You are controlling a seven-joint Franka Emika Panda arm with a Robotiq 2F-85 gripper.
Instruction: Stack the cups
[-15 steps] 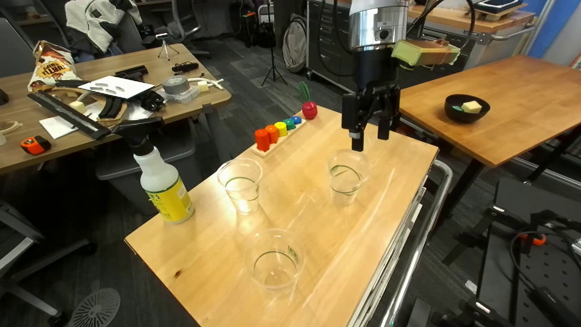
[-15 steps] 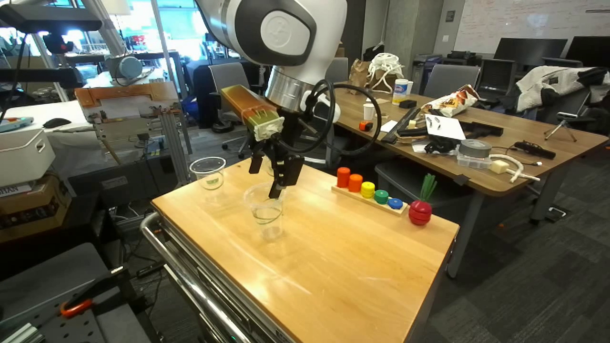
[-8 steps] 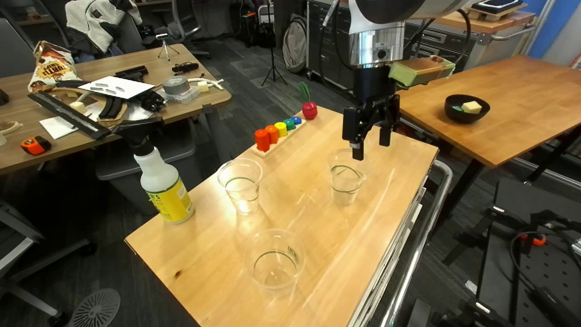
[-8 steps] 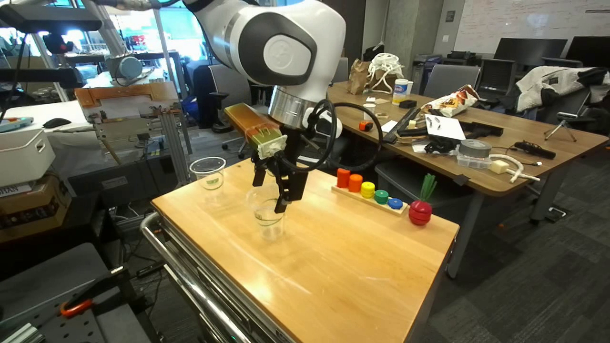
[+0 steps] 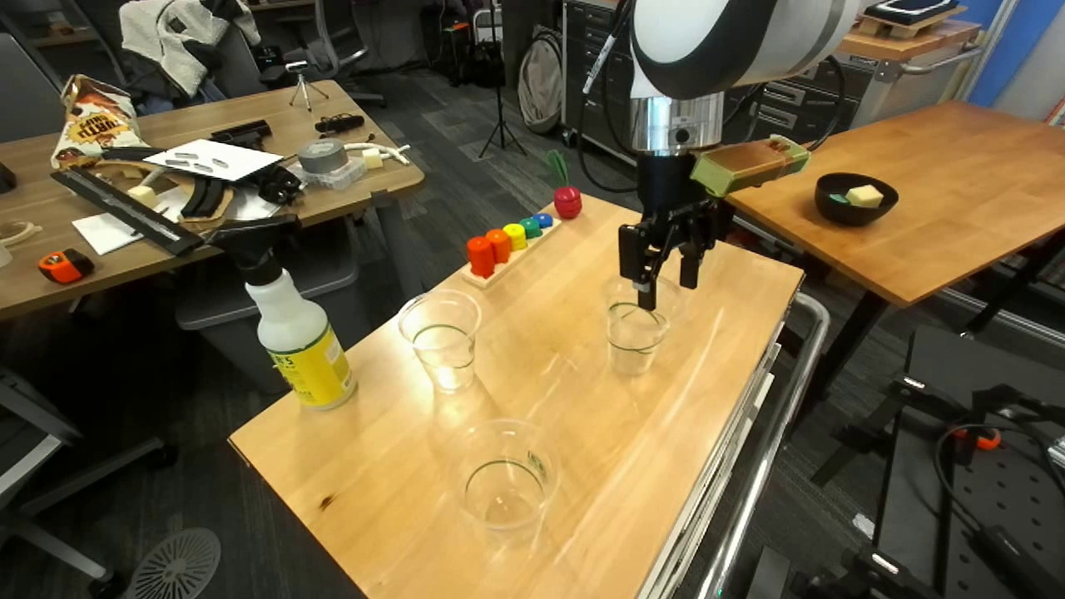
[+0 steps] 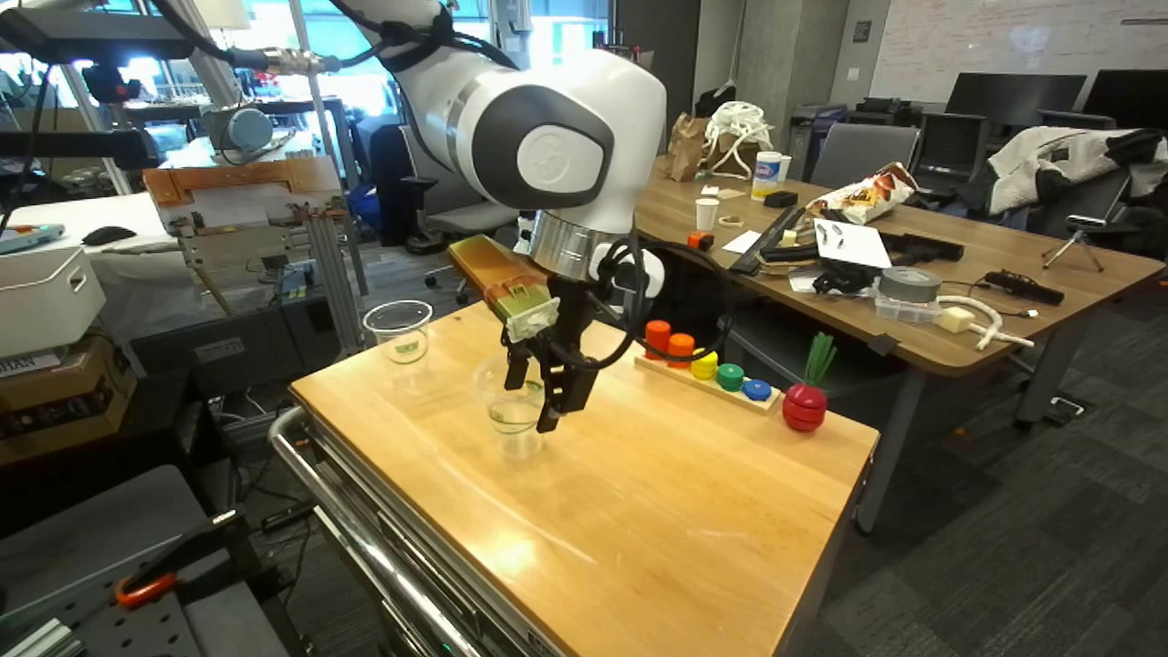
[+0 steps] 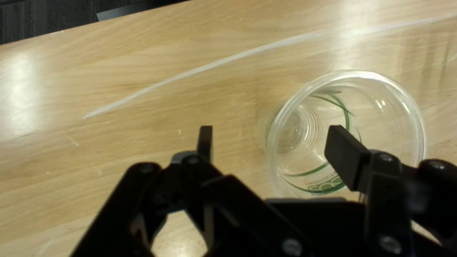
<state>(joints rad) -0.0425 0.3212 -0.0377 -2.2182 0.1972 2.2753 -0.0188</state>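
Observation:
Three clear cups stand upright. In an exterior view, one cup point(image 5: 636, 343) is under my gripper point(image 5: 668, 291), another point(image 5: 449, 353) stands near the spray bottle, and a third point(image 5: 503, 487) stands nearer the camera. In an exterior view, the gripper point(image 6: 530, 402) is at the near cup point(image 6: 516, 433), and a cup point(image 6: 399, 333) stands at the far left. In the wrist view, the open gripper point(image 7: 271, 139) has one finger point(image 7: 204, 142) outside the cup point(image 7: 323, 184) and the other over its mouth. Whether that tip is below the rim I cannot tell.
A spray bottle point(image 5: 308, 349) with a yellow label stands at the table edge. A row of coloured blocks point(image 6: 703, 370) and a red radish toy point(image 6: 804, 406) are on the same table point(image 6: 657, 511). A metal rail point(image 6: 365, 547) runs along one side.
My gripper has come down, to the level of the nearest cup's upper part, and shifted slightly sideways. The jaws have stayed open. The cups have not visibly moved.

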